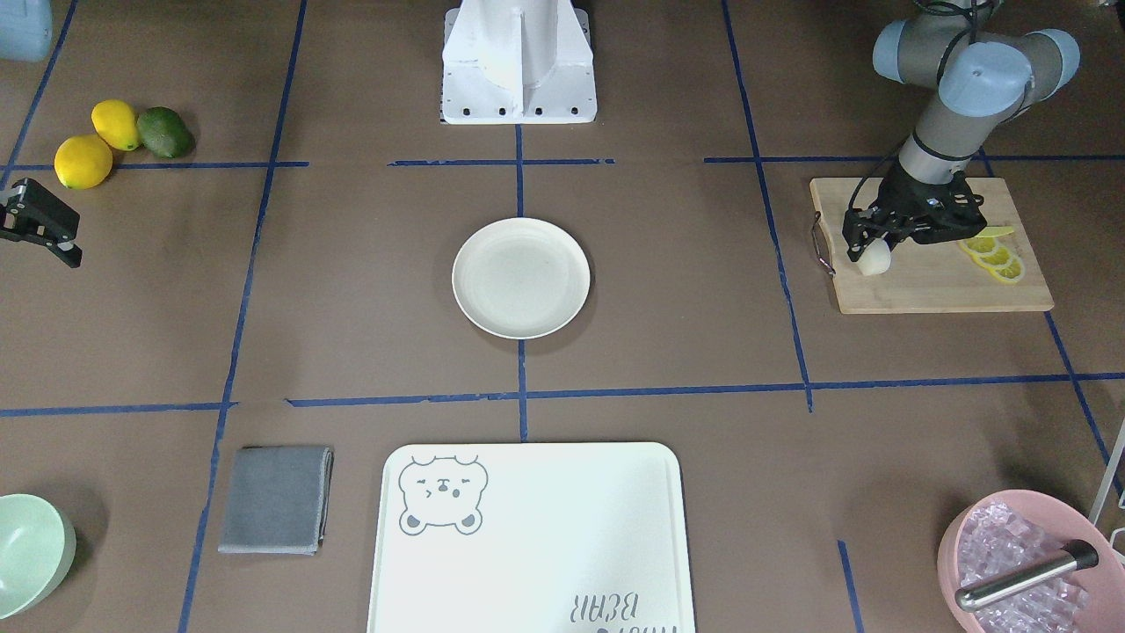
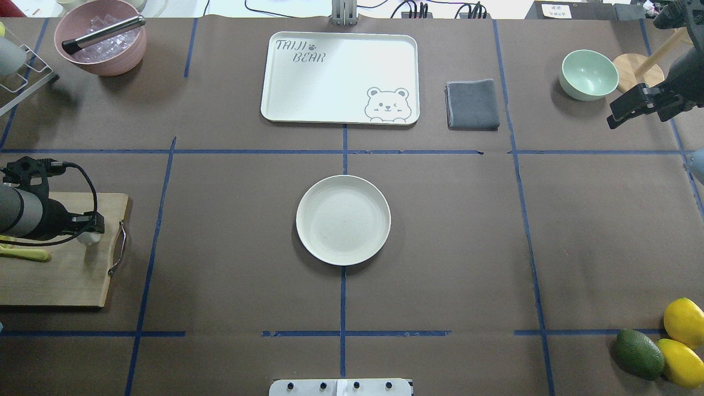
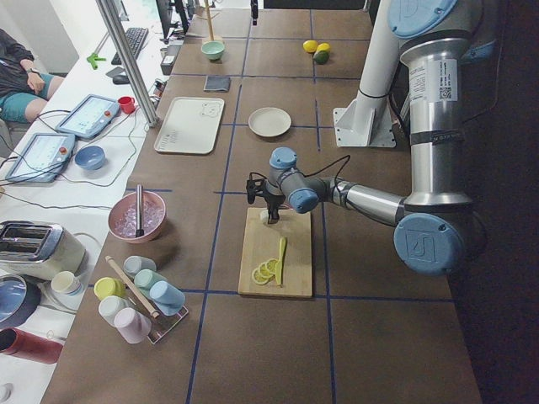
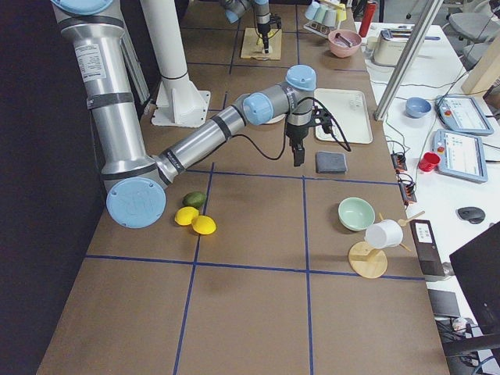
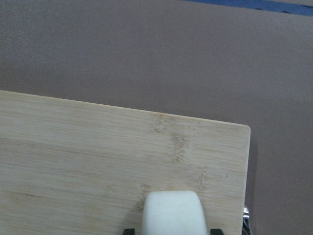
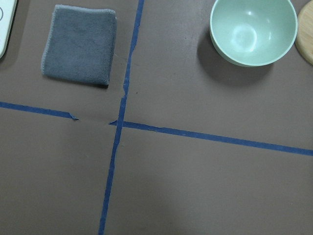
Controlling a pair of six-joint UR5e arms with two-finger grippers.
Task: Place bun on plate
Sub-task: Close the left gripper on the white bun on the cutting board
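The small white bun (image 1: 876,262) is at the handle end of a wooden cutting board (image 1: 932,286), and my left gripper (image 1: 870,253) is closing on it. In the left wrist view the bun (image 5: 173,211) fills the bottom centre between the fingers (image 5: 213,231), with the board (image 5: 98,156) beneath; whether it touches the wood I cannot tell. From overhead only a sliver of the bun (image 2: 88,238) shows at the left gripper (image 2: 91,233). The cream plate (image 1: 520,278) (image 2: 343,220) lies empty at the table's centre. My right gripper (image 1: 54,239) (image 2: 619,116) hangs open and empty at the far side.
Lemon slices (image 1: 993,257) lie on the cutting board. Two lemons and an avocado (image 1: 163,129) sit near the right arm. A bear-print board (image 1: 527,545), grey cloth (image 1: 277,499), mint bowl (image 1: 26,554) and pink ice bowl (image 1: 1024,563) line the operators' edge.
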